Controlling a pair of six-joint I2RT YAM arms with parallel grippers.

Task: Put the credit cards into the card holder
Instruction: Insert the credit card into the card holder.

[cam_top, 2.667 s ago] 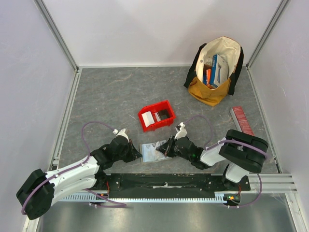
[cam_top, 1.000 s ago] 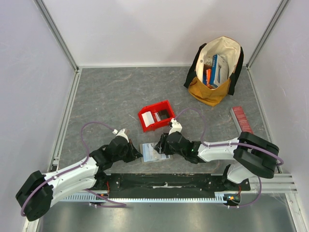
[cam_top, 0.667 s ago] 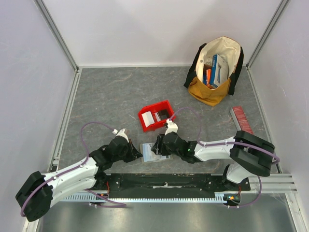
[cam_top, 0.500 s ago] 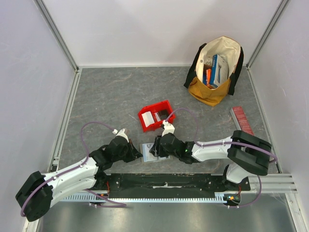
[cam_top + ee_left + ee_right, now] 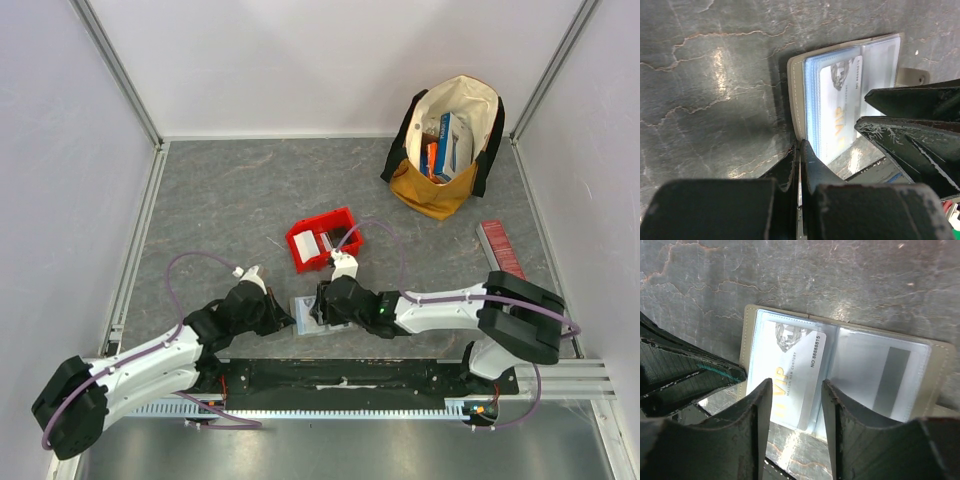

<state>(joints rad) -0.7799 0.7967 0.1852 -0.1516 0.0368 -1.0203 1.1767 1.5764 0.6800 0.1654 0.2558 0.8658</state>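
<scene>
Seating the card [image 5: 795, 371] in the holder [image 5: 746, 335], I pinned its edge with shut left fingers [image 5: 812, 165]; I reckoned the half-open right fingers [image 5: 754, 415] should push next.

Soft, even light is filling the top view. In the wrist views, glare is shining off the table [image 5: 717, 70] and sleeves [image 5: 865, 365], and the near fingers [image 5: 747, 430] are blurring.

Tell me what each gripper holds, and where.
Left gripper is shut at the cover edge of the card holder, apparently pinching it. Right gripper straddles the white card near its end; a grip cannot be confirmed.
</scene>
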